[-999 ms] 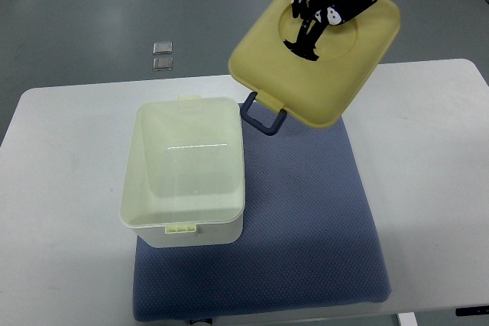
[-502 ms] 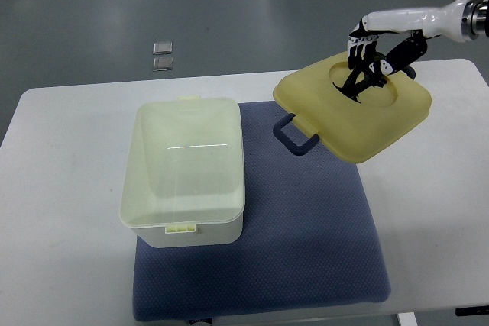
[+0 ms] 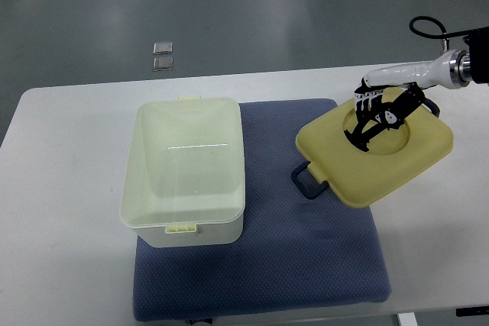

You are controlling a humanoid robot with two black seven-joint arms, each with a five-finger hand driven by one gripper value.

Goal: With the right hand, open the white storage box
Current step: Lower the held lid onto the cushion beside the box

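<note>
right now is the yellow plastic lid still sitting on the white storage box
No, the yellow plastic lid is off the open white storage box, gripped by the right robot hand over the right side of the blue mat.

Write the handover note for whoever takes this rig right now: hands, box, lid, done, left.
Right hand: shut on the yellow lid, fingers in its round recess, holding it over the right part of the blue mat.
Left hand: not in view.
White storage box: open, on the mat's left edge, nothing visible inside.
Lid's dark handle points toward the box.
Done: lid off the box.
Left: probably set the lid down on the mat or table and let go.
</note>
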